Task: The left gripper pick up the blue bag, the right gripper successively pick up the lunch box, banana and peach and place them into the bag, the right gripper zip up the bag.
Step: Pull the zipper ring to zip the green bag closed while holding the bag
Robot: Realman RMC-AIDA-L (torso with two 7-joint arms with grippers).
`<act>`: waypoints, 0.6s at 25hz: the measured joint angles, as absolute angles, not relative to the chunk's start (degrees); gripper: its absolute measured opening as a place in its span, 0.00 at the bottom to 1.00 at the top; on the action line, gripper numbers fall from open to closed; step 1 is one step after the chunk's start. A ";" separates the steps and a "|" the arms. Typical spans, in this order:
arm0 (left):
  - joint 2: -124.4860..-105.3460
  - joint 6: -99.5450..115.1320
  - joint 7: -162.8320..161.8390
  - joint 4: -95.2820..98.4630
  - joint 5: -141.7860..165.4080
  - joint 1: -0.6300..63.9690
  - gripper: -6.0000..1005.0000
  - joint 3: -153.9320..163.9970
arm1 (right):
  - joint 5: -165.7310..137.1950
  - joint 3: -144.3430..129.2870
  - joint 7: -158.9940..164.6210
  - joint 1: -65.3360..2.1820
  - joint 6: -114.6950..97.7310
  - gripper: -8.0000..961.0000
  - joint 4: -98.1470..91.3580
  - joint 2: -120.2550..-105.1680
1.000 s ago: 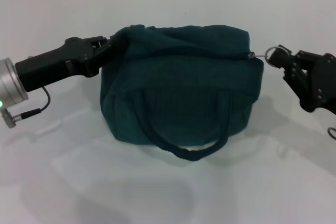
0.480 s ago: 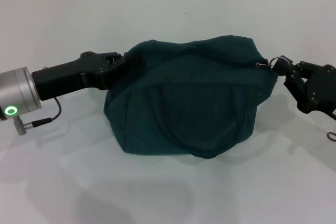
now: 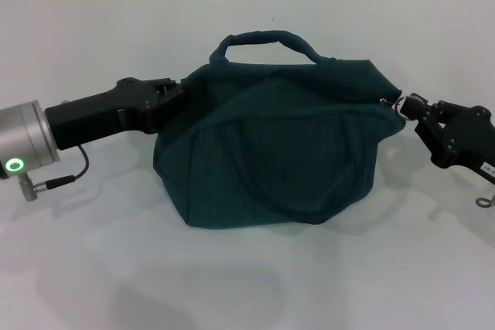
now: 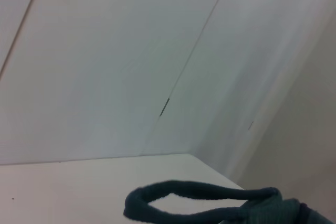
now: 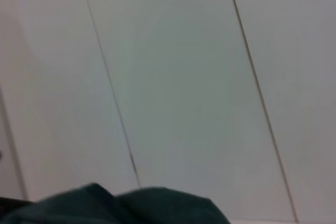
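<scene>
Blue bag (image 3: 278, 152) sits mid-frame on the white table (image 3: 116, 268), zipped closed, one handle (image 3: 271, 40) standing up behind. Left gripper (image 3: 174, 94) clamped on the bag's left end. Right gripper (image 3: 408, 106) pinches the zipper pull at its right end.

The blue bag (image 3: 271, 152) hides its contents, and the right gripper (image 3: 407, 107) apparently covers its zipper pull.

Blue bag (image 3: 278, 152) now sits further right vs 1 s ago; far handle (image 3: 267, 40) pops up, near handle flattens against front.
</scene>
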State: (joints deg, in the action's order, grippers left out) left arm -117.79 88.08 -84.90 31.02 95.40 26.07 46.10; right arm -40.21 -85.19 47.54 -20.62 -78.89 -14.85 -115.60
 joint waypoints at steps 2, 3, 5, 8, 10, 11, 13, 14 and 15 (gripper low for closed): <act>-117.75 88.07 -84.90 31.02 95.19 25.88 0.10 46.10 | -39.84 -85.06 47.54 -20.51 -78.22 0.02 -14.81 -115.69; -117.70 88.07 -84.90 31.02 95.14 25.74 0.11 46.09 | -39.57 -84.96 47.54 -20.38 -78.00 0.02 -14.76 -115.73; -117.62 88.06 -84.90 31.02 95.07 25.55 0.12 46.00 | -39.13 -84.88 47.54 -20.19 -77.41 0.02 -14.51 -115.80; -117.68 88.06 -84.90 31.02 94.99 25.48 0.14 45.59 | -39.09 -84.41 47.55 -20.12 -77.38 0.02 -14.00 -115.77; -117.81 88.04 -84.90 31.02 94.96 25.45 0.15 45.38 | -39.08 -84.23 47.54 -20.06 -78.56 0.02 -13.85 -115.74; -117.88 88.04 -84.91 31.02 94.93 25.45 0.15 45.37 | -39.08 -84.22 47.54 -20.06 -79.19 0.02 -13.84 -115.73; -117.99 88.07 -84.91 31.02 94.59 25.58 0.16 45.35 | -39.05 -84.04 47.55 -20.05 -80.31 0.02 -13.82 -115.69; -118.03 88.25 -84.91 31.04 93.82 25.68 0.17 45.34 | -39.03 -83.77 47.54 -20.04 -80.54 0.02 -13.79 -115.67; -118.04 88.32 -84.91 31.06 93.52 25.72 0.17 45.34 | -38.99 -83.44 47.54 -20.04 -80.67 0.02 -13.72 -115.65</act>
State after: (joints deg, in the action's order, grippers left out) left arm -118.04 88.32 -84.91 31.06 93.52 25.72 45.34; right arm -38.99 -83.44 47.54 -20.04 -80.67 -13.72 -115.65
